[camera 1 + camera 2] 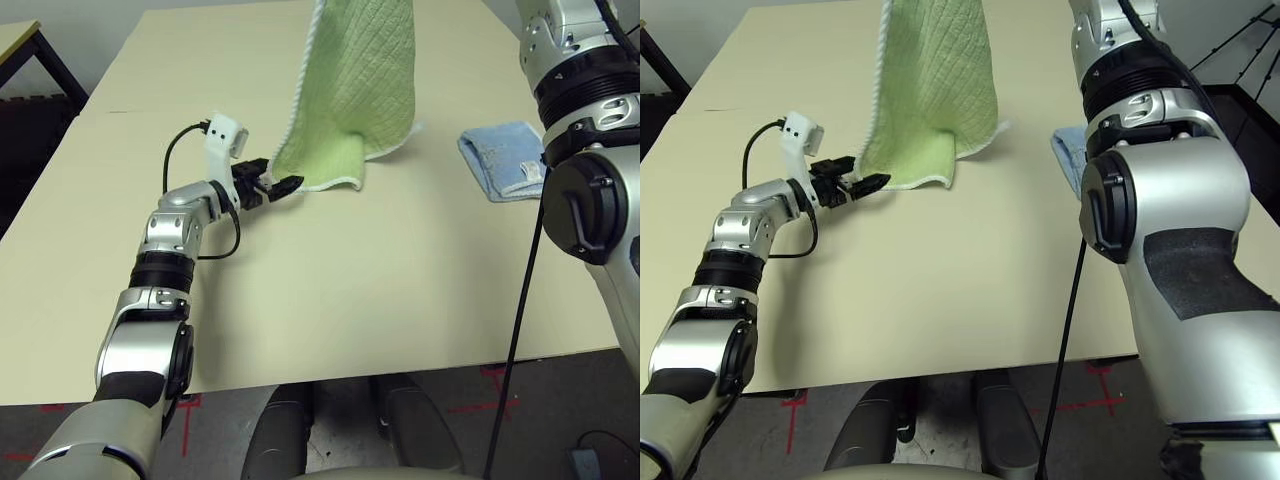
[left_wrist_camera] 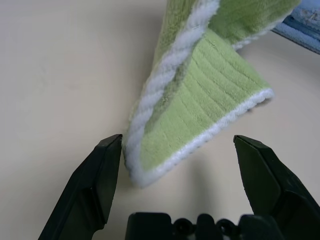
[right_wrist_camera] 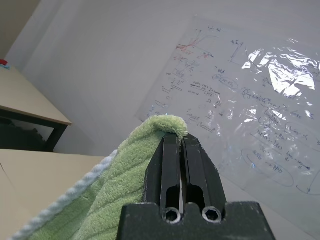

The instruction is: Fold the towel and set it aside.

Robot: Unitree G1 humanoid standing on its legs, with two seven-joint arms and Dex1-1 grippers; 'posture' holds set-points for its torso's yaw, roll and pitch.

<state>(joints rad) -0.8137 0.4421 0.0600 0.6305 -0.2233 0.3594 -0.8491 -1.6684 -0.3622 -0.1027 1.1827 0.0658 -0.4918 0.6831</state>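
Hanging: one towel (image 1: pixel 355 90) | right gripper (image 3: pixel 181 150) clamps it | left gripper (image 2: pixel 177 165) spread | one blue cloth (image 1: pixel 503 160)

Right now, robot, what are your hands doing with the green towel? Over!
Right gripper shut on towel, holding it up. Left gripper open around its bottom corner, not pinched yet. Blue cloth lies beside it, not in the way.
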